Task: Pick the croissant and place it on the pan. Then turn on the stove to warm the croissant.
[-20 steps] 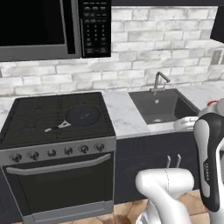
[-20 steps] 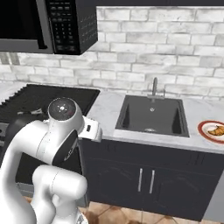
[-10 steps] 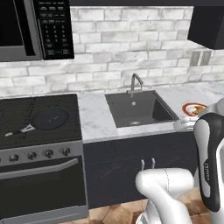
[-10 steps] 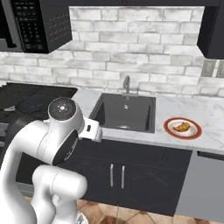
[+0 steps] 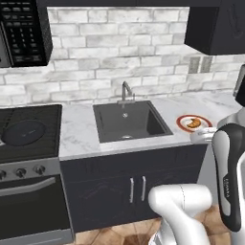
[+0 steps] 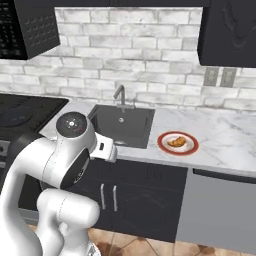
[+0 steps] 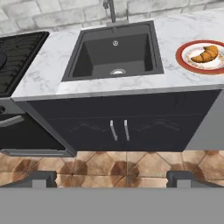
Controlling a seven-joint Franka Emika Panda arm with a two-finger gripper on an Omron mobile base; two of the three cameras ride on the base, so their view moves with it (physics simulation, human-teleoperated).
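Note:
The croissant (image 5: 193, 123) (image 6: 175, 142) (image 7: 204, 54) is a small golden crescent lying on a red-rimmed plate (image 5: 181, 123) (image 6: 161, 143) (image 7: 180, 56), on the marble counter right of the sink. The black pan (image 5: 23, 132) (image 6: 12, 116) rests on the stove (image 5: 45, 117) (image 6: 37, 104) (image 7: 19, 54) at the far left, and dark knobs (image 5: 24, 171) line the stove's front panel. My gripper (image 7: 111, 179) is open with nothing between its fingers. It hangs in front of the lower cabinets, well back from the counter and higher than the croissant.
A dark sink (image 5: 129, 122) (image 6: 122, 125) (image 7: 113, 54) with a faucet (image 5: 125, 90) lies between stove and plate. A microwave (image 5: 24, 33) hangs above the stove. Dark cabinet doors (image 7: 118, 129) sit below the counter, and a grey appliance front (image 6: 220, 210) stands on the right.
The whole picture has shifted left because the base has moved right. The stove has slid to the left edge and the plate with the croissant has come nearer. The gripper stays open.

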